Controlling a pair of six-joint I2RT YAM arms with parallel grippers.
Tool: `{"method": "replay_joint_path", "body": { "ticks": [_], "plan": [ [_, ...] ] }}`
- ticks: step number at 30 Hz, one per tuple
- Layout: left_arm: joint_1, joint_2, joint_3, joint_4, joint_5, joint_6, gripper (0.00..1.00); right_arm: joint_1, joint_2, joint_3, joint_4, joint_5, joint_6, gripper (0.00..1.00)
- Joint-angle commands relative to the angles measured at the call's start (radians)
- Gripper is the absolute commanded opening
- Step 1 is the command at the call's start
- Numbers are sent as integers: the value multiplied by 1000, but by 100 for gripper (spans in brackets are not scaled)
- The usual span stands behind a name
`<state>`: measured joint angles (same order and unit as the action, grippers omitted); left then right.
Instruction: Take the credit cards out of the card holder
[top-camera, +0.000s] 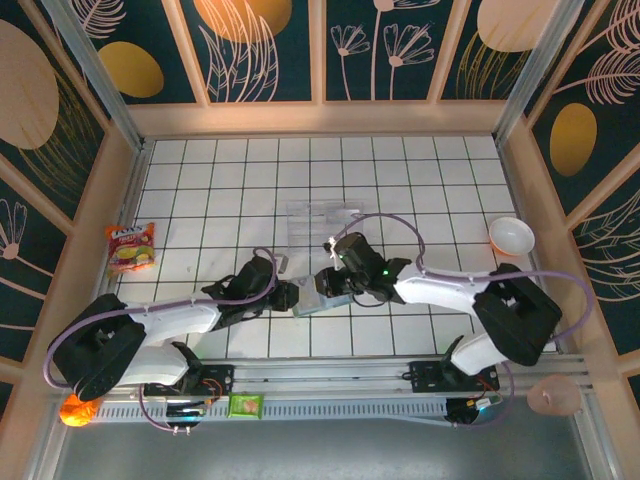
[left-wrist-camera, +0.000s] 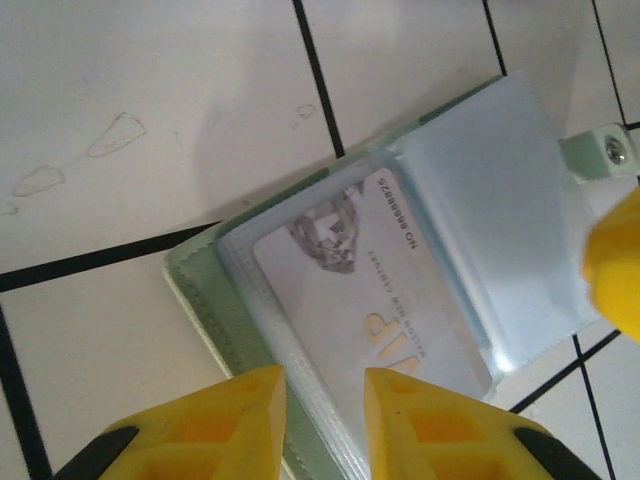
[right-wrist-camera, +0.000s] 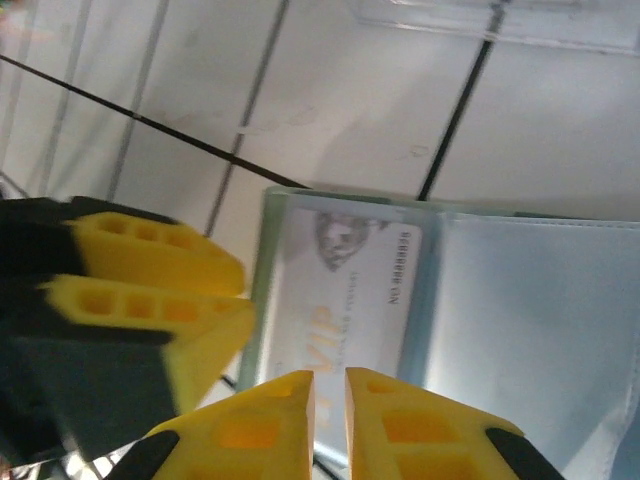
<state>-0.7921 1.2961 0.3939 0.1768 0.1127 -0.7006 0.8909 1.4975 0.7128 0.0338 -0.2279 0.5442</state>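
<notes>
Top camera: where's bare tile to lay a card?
Free: far tile rows between back wall and see-through plastic tray; tiles between orange snack packet and that tray. Crowded: centre, left gripper and right gripper at the grey-green card holder.

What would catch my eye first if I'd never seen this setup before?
Probably the robot's left hand and right hand, nose to nose at a small open card holder mid-table. Up close, a pale VIP card sits in its clear sleeve. A bright snack packet lies at the left, a white bowl at the right.
</notes>
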Motion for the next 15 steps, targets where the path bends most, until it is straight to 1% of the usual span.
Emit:
{"method": "replay_joint_path", "body": {
  "ticks": [1, 4, 9, 12, 15],
  "plan": [
    [5, 33, -4, 40, -23, -10, 26, -23, 59, 9, -46, 94, 13, 15],
    [5, 73, 18, 58, -21, 5, 26, -22, 78, -25, -84, 154, 39, 14],
    [15, 136, 54, 50, -33, 43, 20, 12, 32, -102, -121, 209, 126, 12],
    [19, 145, 63, 47, -31, 57, 19, 49, -14, -115, -135, 240, 172, 13],
    [22, 112, 66, 21, -39, 65, 19, 73, -54, -90, -165, 298, 177, 16]
  ]
}}
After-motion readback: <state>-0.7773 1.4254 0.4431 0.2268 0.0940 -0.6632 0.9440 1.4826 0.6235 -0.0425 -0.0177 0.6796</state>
